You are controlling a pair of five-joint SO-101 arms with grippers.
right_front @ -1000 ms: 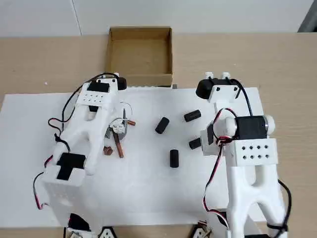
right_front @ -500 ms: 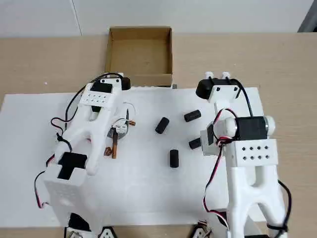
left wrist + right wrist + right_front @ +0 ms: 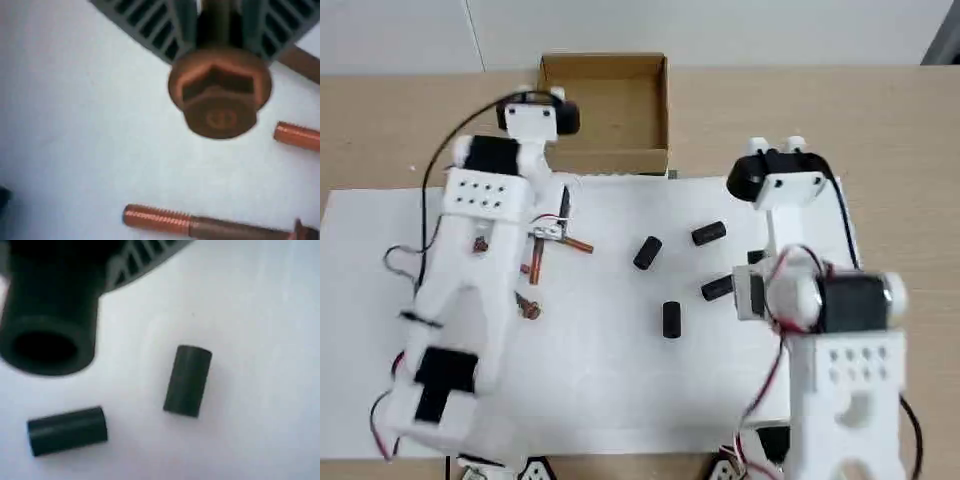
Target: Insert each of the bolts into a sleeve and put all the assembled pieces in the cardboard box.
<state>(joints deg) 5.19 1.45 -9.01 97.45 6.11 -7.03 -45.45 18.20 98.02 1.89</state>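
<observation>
White sheet (image 3: pixel 620 400) laid over a wooden table (image 3: pixel 900 120) forms the work surface. Both arms stand at its near edge.

Nearest, the right arm extends over the right half of the sheet with its wrist bent downward. The right gripper (image 3: pixel 738 287) is clamped on one black sleeve (image 3: pixel 47 337), whose open bore faces that wrist's camera. Four loose sleeves lie apart on the sheet between the arms: the first (image 3: pixel 671 319) nearest, the second (image 3: pixel 647 252) beyond it, and the other two a little farther.

Farther out, the left arm is stretched well forward over the left half. The left gripper (image 3: pixel 216 25) has its jaws closed on the shank of a copper bolt (image 3: pixel 220 95). The hex head is turned toward its wrist camera, and the bolt appears raised off the sheet. One loose bolt (image 3: pixel 210 225) and the threaded end of another (image 3: pixel 297 136) lie below it.

Farthest, the cardboard box (image 3: pixel 605 160) sits at the far edge of the sheet, near the left arm's wrist.

Assessment: each arm has its part in hand, so the step is the first mating, and the task looks barely begun. The next move calls for bringing bolt and sleeve together over the middle with the threaded end lined up squarely on the bore. At least one wrist will likely need turning.
</observation>
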